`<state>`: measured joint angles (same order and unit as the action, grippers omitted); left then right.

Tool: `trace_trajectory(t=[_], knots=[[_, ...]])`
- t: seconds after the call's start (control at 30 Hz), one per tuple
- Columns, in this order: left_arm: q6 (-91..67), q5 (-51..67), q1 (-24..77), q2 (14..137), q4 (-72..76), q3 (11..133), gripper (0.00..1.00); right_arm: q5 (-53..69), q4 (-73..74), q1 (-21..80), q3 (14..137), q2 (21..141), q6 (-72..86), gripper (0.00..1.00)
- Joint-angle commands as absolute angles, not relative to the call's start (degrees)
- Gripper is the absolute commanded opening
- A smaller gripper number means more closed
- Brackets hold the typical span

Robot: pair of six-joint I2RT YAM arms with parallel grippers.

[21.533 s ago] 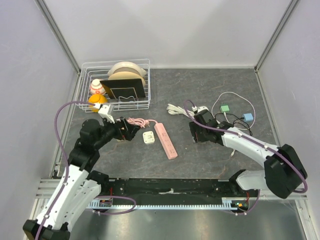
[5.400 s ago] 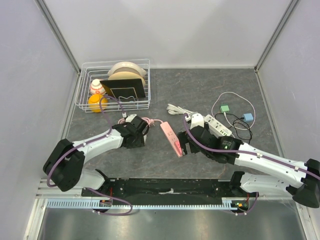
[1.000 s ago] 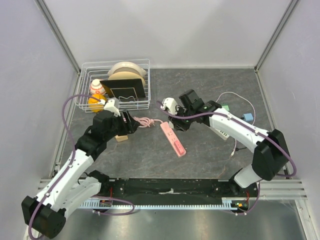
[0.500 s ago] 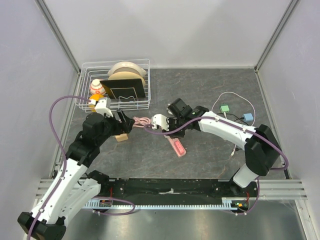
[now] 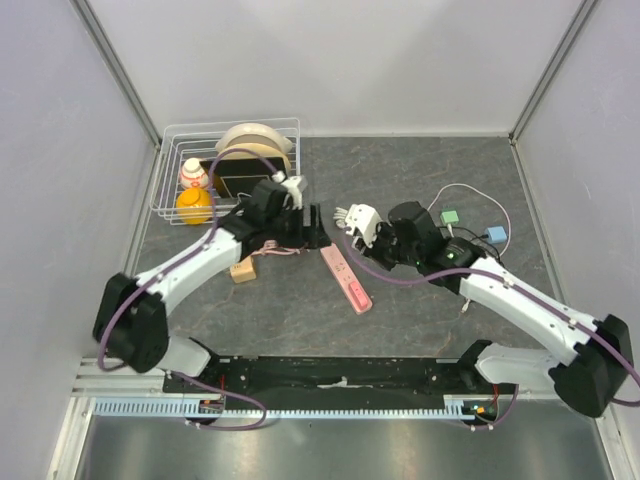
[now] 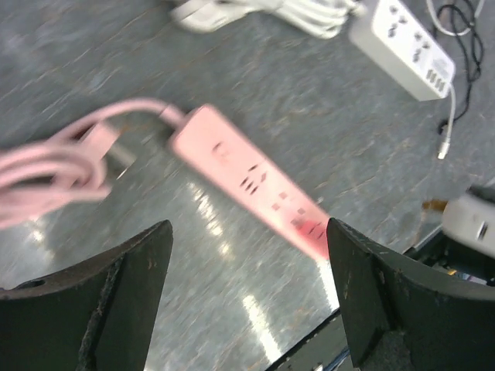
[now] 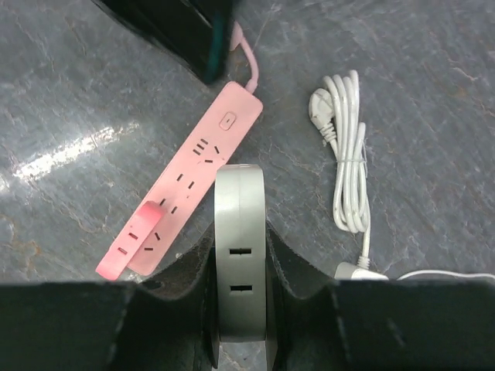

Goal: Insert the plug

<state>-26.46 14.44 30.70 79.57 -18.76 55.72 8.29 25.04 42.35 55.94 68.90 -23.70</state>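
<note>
The plug (image 7: 240, 255), a white block-shaped adapter, stands edge-on between the pads of my right gripper (image 7: 240, 267), which is shut on it. In the top view the plug (image 5: 362, 222) hangs just right of the pink power strip (image 5: 345, 278), which lies diagonally on the grey table. The strip (image 7: 186, 205) lies left of the plug in the right wrist view, sockets facing up. My left gripper (image 5: 315, 228) hovers open over the strip's cable end. Its view shows the strip (image 6: 247, 182), blurred, between the spread fingers (image 6: 131, 294), with nothing held.
A wire rack (image 5: 165, 175) of dishes stands at the back left. A small wooden block (image 5: 241, 272) lies beside the pink cable coil (image 6: 46, 162). A white coiled cord (image 7: 348, 162), a white power strip (image 6: 402, 35) and green (image 5: 450, 215) and blue (image 5: 495, 235) adapters lie to the right.
My left arm has swung right to the strip's cable end, its jaws closing. The right arm has drawn back to the right with the plug.
</note>
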Motion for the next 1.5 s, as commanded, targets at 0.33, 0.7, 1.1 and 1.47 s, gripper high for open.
trace_trajectory(t=[0.33,0.7,1.1,1.47], knots=[[-13.0,1.3,39.6,110.1,-27.7,83.9,0.8,0.3,16.2,42.1,43.9,55.3,-9.4,0.0],[-19.4,-9.0,41.1,114.3,-30.6,81.0,0.73,3.2,15.1,42.1,43.4,56.2,-7.6,0.0],[-31.4,-11.9,41.0,103.7,-30.2,64.6,0.64,3.1,16.9,42.2,49.6,61.6,3.3,0.0],[-37.6,-8.2,41.0,92.3,-22.9,53.2,0.53,0.3,20.7,47.6,53.7,65.7,5.7,0.0]])
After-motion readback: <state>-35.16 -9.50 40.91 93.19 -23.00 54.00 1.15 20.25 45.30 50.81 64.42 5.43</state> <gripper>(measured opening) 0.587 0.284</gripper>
